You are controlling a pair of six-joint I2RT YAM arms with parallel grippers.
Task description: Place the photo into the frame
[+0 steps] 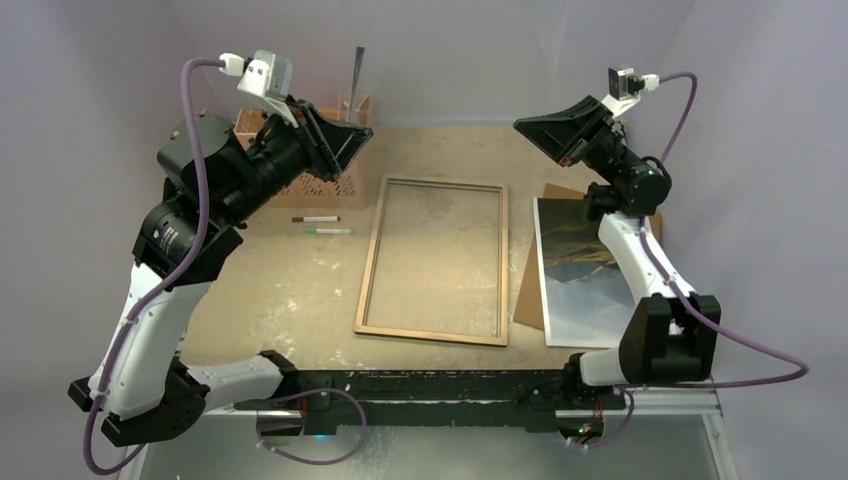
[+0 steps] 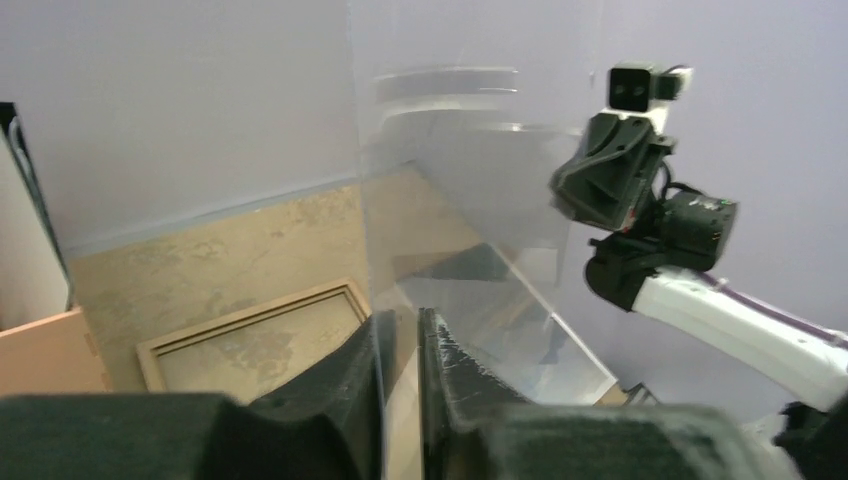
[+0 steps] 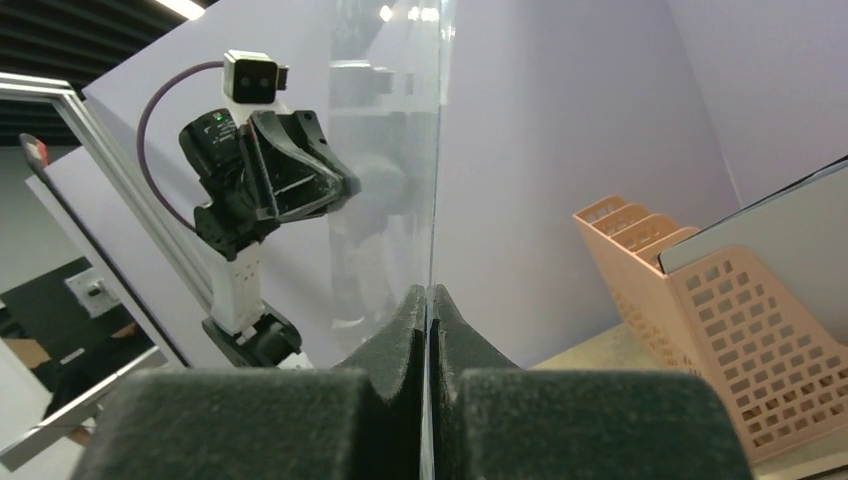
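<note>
The frame (image 1: 372,260) lies flat at mid-table with its light wood side up, and shows again in the left wrist view (image 2: 240,315). The photo (image 1: 580,270) lies to its right on a brown backing board (image 1: 527,295). Both arms are raised, with a clear glass pane (image 2: 450,180) upright in the air between them. My right gripper (image 3: 428,292) is shut on one edge of the pane (image 3: 390,150). My left gripper (image 2: 400,318) has the opposite edge between its fingers, and a narrow gap shows beside the glass. Seen from above, the left gripper (image 1: 365,135) and right gripper (image 1: 520,125) face each other.
An orange perforated basket (image 1: 320,185) stands at the back left, under the left arm, and also shows in the right wrist view (image 3: 700,330). Two pens (image 1: 315,218) lie on the table left of the frame. Purple walls enclose the table.
</note>
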